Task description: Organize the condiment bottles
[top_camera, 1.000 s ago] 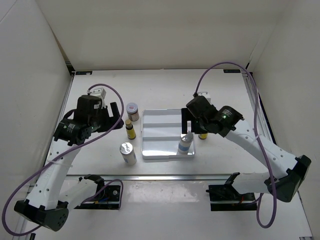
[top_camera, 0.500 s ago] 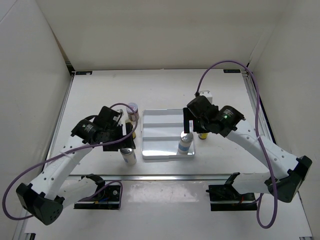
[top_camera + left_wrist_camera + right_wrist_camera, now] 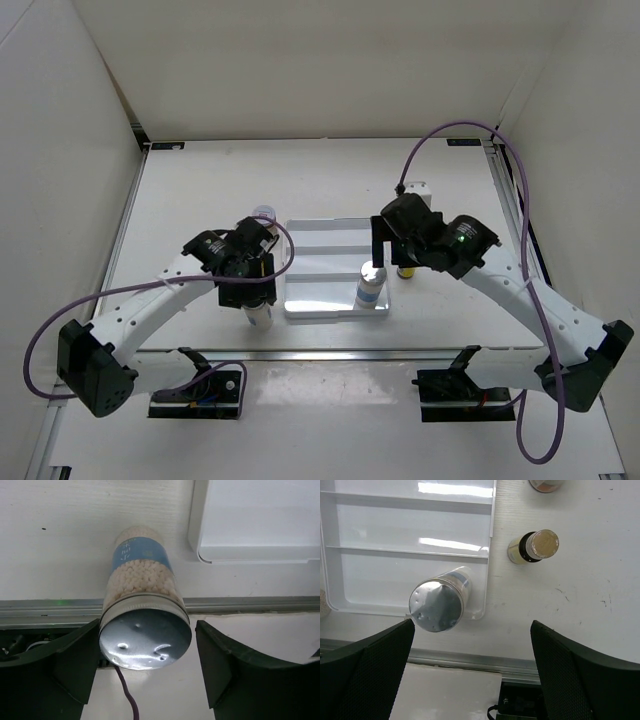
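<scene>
Your left gripper, jaws spread, straddles a silver-capped bottle beside the tray; your right gripper hangs wide open over a second bottle inside it

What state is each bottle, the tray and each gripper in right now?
Left gripper: open, straddling the table bottle's cap.
Table bottle, silver cap: upright beside the tray, not yet clamped.
Right gripper: wide open, empty, above the tray bottle.
Tray bottle, silver cap: upright in the near compartment.
Yellow bottle: upright on the table, right of the tray.
Tray: other two compartments empty.
</scene>
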Action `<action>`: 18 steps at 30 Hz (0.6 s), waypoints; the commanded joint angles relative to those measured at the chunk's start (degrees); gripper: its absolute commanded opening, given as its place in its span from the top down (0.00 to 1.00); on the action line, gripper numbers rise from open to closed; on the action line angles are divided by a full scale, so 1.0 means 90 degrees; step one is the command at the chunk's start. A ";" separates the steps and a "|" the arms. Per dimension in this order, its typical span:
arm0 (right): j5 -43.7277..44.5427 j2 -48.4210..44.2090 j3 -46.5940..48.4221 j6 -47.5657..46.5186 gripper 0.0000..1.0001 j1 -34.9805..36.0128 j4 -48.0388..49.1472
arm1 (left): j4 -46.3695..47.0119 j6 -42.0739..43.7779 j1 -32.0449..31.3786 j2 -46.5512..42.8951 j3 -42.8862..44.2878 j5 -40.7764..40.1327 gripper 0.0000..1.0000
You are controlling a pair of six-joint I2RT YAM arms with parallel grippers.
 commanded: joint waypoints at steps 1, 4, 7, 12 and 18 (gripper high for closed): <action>0.0187 -0.0166 -0.0080 -0.0096 0.00 0.0007 0.0007 | 0.0166 -0.0160 -0.0087 0.0097 -0.0007 -0.0380 0.19; 0.0266 -0.0292 -0.0158 -0.0096 0.00 0.0007 0.0007 | 0.0166 -0.0160 -0.0223 0.0156 0.0060 -0.0438 0.33; 0.0266 -0.0361 -0.0227 -0.0096 0.00 0.0007 0.0007 | 0.0108 -0.0160 -0.0292 0.0097 0.0430 -0.0574 0.63; 0.0450 -0.0595 -0.0354 -0.0096 0.00 0.0007 0.0007 | -0.0312 -0.0024 -0.0448 0.0203 0.1533 -0.0800 0.78; 0.0587 -0.0654 -0.0413 -0.0096 0.00 -0.0051 -0.0051 | -0.0430 0.0035 -0.1131 0.0877 0.2804 -0.1102 0.86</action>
